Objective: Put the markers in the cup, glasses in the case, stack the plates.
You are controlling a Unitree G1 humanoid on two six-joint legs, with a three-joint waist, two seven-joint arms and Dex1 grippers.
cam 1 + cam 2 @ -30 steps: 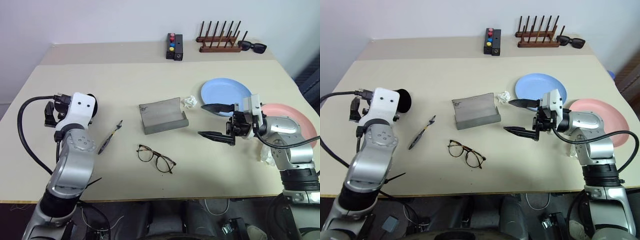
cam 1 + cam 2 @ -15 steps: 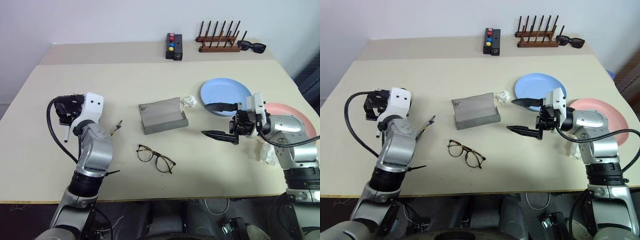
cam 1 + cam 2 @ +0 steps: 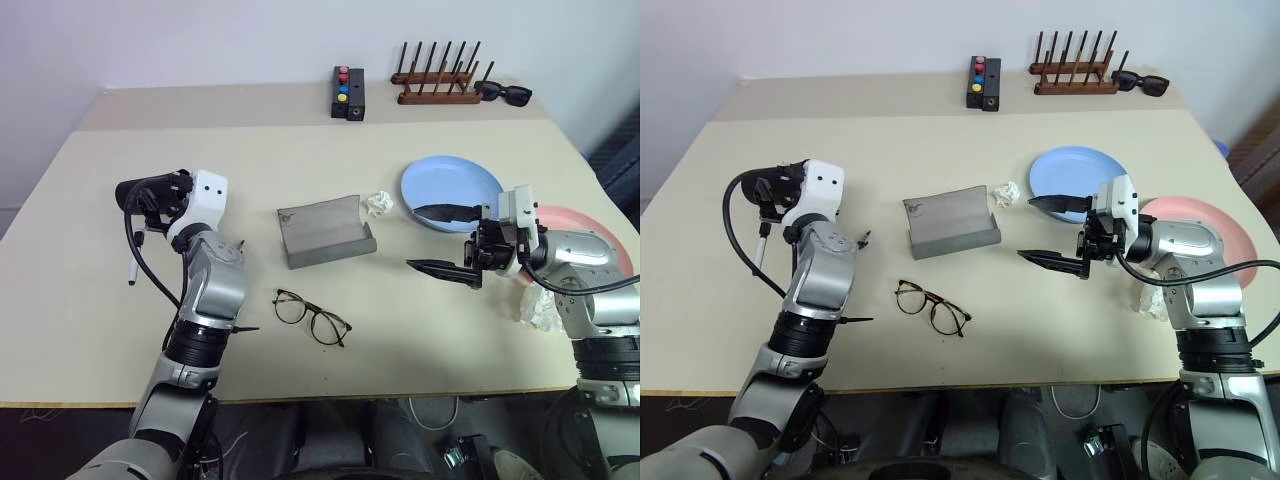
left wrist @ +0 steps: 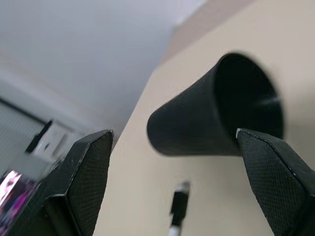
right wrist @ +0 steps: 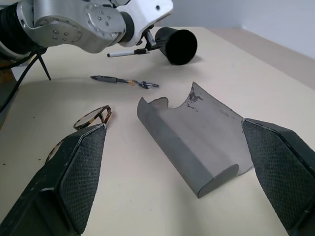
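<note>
You are looking at the black cup [image 4: 216, 110] lying on its side at the left of the head frame, mouth toward the table's centre, with your left gripper [image 4: 172, 162] now closing in on it: over the last second that arm has been swinging in from the left edge and reaching forward, so the spread fingers are now framing the cup in the wrist picture without touching it. That suggests you are lining up to grab and right the cup before any marker goes in. The white marker [image 3: 131, 270] with the black cap is lying just below the cup, and the dark marker [image 5: 123, 80] is resting right of the arm, largely covered by the forearm in the head frames. The tortoiseshell glasses [image 3: 312, 317] are sitting low centre, below the open grey case [image 3: 325, 231]. The blue plate [image 3: 450, 185] and pink plate [image 3: 1195, 230] are lying apart at the right, unstacked. Your right gripper [image 3: 440, 240] is hovering wide open and empty over the blue plate's near edge, unmoved. The cup in the head frames is mostly masked by the left hand, so you cannot tell its exact tilt there.
</note>
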